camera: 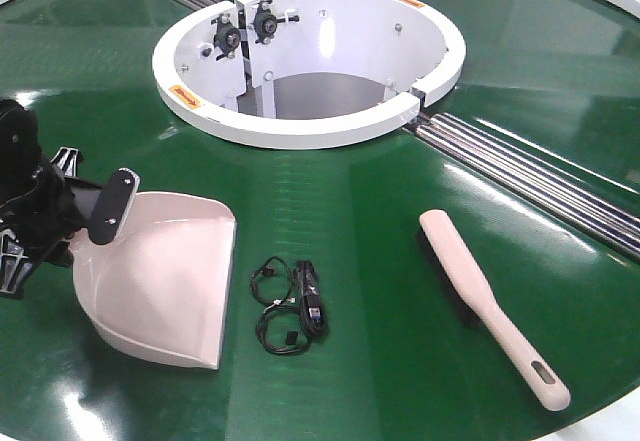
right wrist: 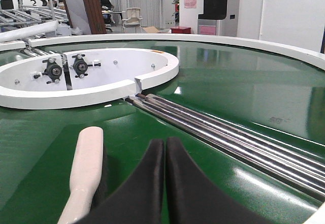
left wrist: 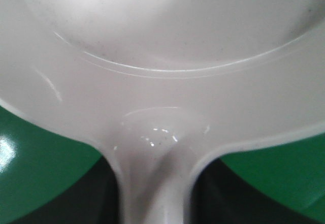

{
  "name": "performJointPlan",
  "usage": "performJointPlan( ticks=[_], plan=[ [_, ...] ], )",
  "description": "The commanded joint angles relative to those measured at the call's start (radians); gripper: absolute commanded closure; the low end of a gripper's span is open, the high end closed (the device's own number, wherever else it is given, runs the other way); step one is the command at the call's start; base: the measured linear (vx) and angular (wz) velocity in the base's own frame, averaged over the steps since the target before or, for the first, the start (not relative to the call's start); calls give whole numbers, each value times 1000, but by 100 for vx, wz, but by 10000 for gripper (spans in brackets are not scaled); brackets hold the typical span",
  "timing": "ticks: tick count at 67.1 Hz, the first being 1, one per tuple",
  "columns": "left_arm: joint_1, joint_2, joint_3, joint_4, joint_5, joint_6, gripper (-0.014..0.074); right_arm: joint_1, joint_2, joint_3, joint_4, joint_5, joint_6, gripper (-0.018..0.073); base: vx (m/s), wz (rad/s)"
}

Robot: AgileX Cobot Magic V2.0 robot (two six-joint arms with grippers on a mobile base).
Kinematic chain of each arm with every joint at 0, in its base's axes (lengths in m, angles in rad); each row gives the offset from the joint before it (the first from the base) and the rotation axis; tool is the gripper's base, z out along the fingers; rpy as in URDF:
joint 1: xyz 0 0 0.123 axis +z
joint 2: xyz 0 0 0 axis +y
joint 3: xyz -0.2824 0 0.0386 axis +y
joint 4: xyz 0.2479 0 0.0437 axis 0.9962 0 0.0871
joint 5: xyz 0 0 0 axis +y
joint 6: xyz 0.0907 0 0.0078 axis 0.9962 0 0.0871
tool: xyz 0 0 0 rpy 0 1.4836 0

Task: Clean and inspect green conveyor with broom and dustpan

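Observation:
The beige-pink dustpan (camera: 160,271) rests on the green conveyor (camera: 380,231) at the front left, its mouth facing the front right. My left gripper (camera: 88,213) is shut on its handle. In the left wrist view the dustpan (left wrist: 167,56) fills the frame, and the handle runs down between the dark fingers (left wrist: 99,196) of the left gripper (left wrist: 155,198). The broom (camera: 490,301) lies flat at the front right, slotted handle end nearest the front. My right gripper (right wrist: 165,145) is shut on nothing, just right of the broom (right wrist: 86,168), and is out of the front view.
A tangle of black cable with a small black device (camera: 295,306) lies between dustpan and broom. The white ring hub (camera: 310,126) stands at the back centre. Silver rails (camera: 530,176) run from it to the right. The belt's white outer rim (right wrist: 284,46) curves at the far right.

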Motion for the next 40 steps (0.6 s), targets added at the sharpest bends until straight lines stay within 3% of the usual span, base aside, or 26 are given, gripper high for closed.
performJointPlan(
  ticks=[1,40],
  plan=[
    [-25,-27,-17,-44,49,39,603,-4,-18,12,-8,-75,-1,569,0,0],
    [-25,-27,-17,-44,49,39,603,-4,-18,12,-8,-77,-1,569,0,0]
  ],
)
